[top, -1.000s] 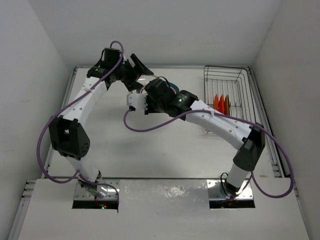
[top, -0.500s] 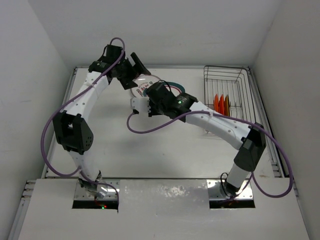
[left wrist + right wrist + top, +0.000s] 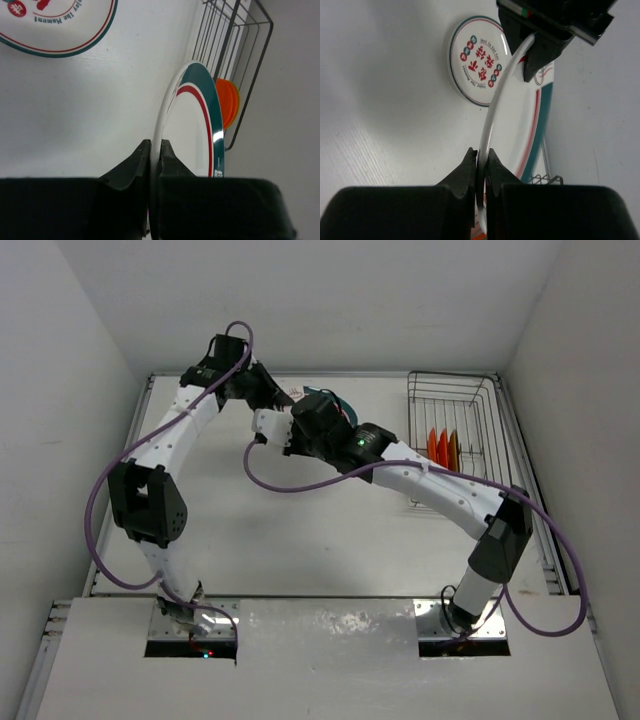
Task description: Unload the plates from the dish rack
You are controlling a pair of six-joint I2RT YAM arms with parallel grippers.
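Teal-rimmed plate (image 3: 192,135) on edge, seemingly upright, rim pinched by left hand (image 3: 154,147), right hand (image 3: 481,156)

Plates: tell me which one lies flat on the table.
The plate with red characters lies flat. The teal-rimmed plate is gripped on edge by the left gripper and right gripper; orange plates stand in the rack.

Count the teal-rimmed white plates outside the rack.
2: a flat plate lying on the table, and an upright plate clamped in both left and right jaws. Others may be hidden.
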